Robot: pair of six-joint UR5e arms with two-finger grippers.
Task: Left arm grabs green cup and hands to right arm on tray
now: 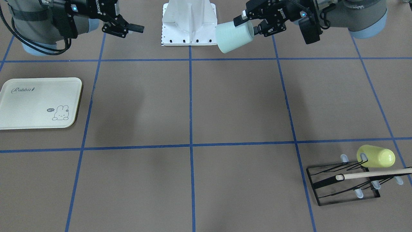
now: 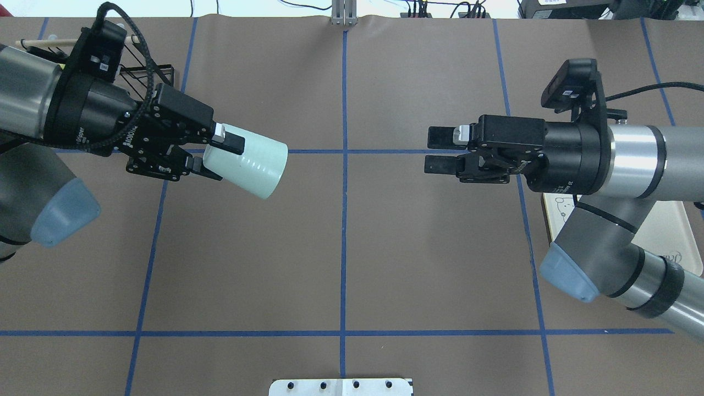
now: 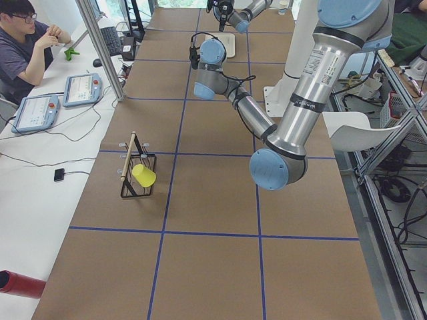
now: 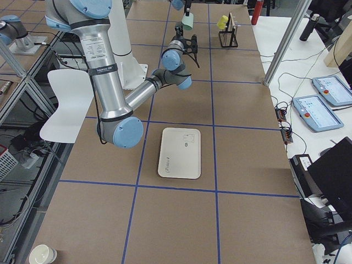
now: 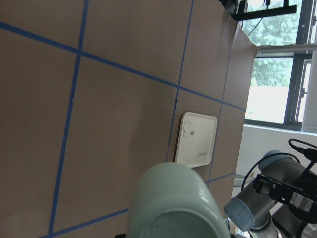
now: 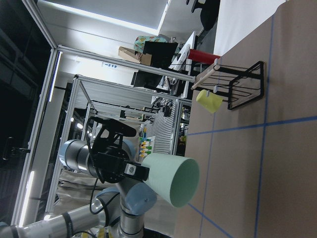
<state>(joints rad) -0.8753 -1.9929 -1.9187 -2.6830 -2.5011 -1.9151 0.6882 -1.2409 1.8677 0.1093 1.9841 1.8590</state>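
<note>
My left gripper (image 2: 218,156) is shut on the base end of the pale mint-green cup (image 2: 248,164) and holds it sideways in the air, mouth toward the right arm. The cup also shows in the front-facing view (image 1: 232,36), the left wrist view (image 5: 173,204) and the right wrist view (image 6: 171,185). My right gripper (image 2: 440,150) is open and empty. It faces the cup across the table's middle line, a wide gap away. The cream tray (image 1: 32,111) lies flat on the right arm's side, partly hidden under that arm in the overhead view (image 2: 668,231).
A black wire rack (image 1: 325,187) stands on the far left-arm side, with a yellow-green cup (image 1: 376,157) and a wooden stick (image 1: 370,174) on it. The white robot base (image 1: 189,22) sits between the arms. An operator (image 3: 23,47) sits beside the table.
</note>
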